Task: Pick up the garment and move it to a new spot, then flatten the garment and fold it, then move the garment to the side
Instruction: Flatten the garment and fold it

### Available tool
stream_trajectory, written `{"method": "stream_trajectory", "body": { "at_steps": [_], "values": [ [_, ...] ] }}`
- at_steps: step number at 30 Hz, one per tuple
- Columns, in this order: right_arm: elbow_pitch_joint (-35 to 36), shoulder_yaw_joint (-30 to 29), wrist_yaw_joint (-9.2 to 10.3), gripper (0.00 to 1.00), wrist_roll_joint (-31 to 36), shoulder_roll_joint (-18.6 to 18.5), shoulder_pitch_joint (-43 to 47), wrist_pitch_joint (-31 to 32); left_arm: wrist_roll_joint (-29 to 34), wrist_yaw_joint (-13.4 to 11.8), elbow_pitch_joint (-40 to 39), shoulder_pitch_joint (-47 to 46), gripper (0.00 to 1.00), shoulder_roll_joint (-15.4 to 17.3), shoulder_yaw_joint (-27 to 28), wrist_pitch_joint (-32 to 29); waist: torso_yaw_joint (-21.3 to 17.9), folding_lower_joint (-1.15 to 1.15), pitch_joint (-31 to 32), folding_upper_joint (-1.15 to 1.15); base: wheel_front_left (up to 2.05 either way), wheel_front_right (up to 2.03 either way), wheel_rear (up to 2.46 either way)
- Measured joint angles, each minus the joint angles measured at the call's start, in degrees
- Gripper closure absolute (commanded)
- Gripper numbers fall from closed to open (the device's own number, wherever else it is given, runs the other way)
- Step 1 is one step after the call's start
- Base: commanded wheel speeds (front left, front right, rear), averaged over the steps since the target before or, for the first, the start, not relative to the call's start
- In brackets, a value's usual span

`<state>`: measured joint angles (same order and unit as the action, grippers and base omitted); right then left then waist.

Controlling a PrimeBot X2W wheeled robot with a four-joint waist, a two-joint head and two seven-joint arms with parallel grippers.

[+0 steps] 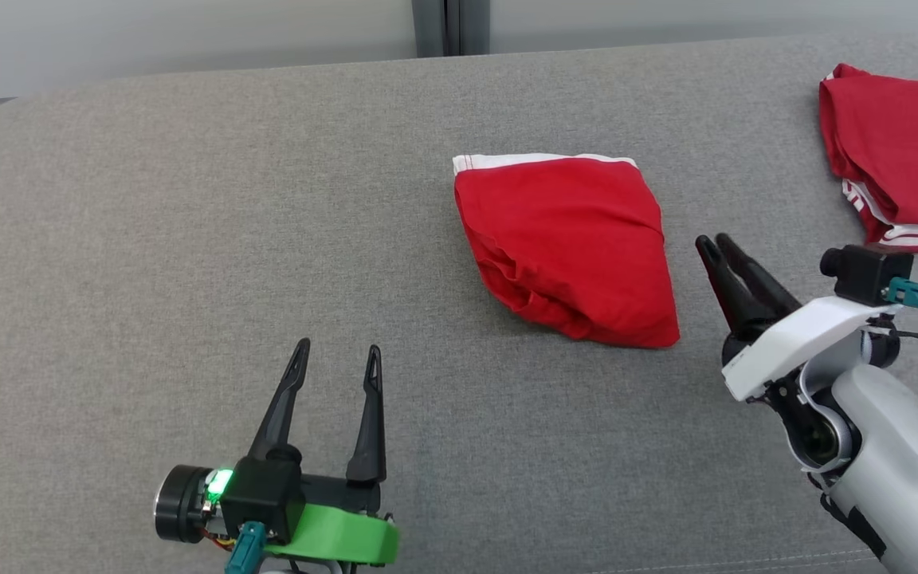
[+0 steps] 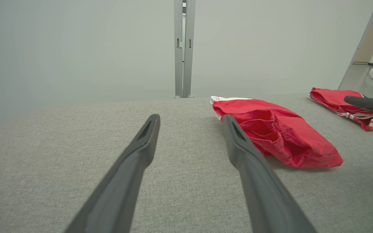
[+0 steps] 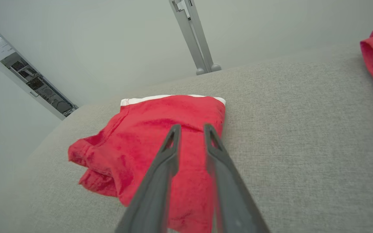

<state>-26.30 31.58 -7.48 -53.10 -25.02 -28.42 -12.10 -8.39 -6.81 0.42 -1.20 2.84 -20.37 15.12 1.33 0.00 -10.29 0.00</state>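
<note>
facing left wrist view: garment [image 2: 280,139] folds

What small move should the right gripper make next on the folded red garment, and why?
Probably ease the right gripper left onto the folded red garment at its near edge and close. It lies folded on the grey surface, the gripper sits just beside it holding nothing, and another red garment lies to the right.
</note>
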Motion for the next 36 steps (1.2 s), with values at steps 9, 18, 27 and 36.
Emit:
{"method": "stream_trajectory", "body": {
  "at_steps": [9,18,27,36],
  "values": [
    [-1.2,5.3,0.00,1.00,-9.5,5.0,-6.4,3.6,-0.1,0.4,0.3,-0.4,0.00,0.0,-1.3,0.0,2.7,0.00,-0.8,0.00,0.00,0.00,0.00],
    [-11.7,12.4,0.00,1.00,-13.4,9.1,-10.6,8.9,-1.3,0.2,0.9,-1.2,0.00,0.0,-2.7,0.0,7.3,0.00,-1.4,0.00,0.00,0.00,0.00],
    [-8.1,22.9,0.00,1.00,-18.2,11.6,-8.6,12.6,-1.5,-0.3,0.8,-1.2,0.00,0.0,-2.7,0.0,8.0,0.00,-0.8,0.00,0.00,0.00,0.00],
    [1.1,27.2,0.00,0.00,-13.4,6.6,-8.0,-2.5,-1.4,-0.8,0.5,0.6,0.00,0.0,1.9,0.0,4.5,0.00,1.6,0.00,0.00,0.00,0.00]
  ]
}}
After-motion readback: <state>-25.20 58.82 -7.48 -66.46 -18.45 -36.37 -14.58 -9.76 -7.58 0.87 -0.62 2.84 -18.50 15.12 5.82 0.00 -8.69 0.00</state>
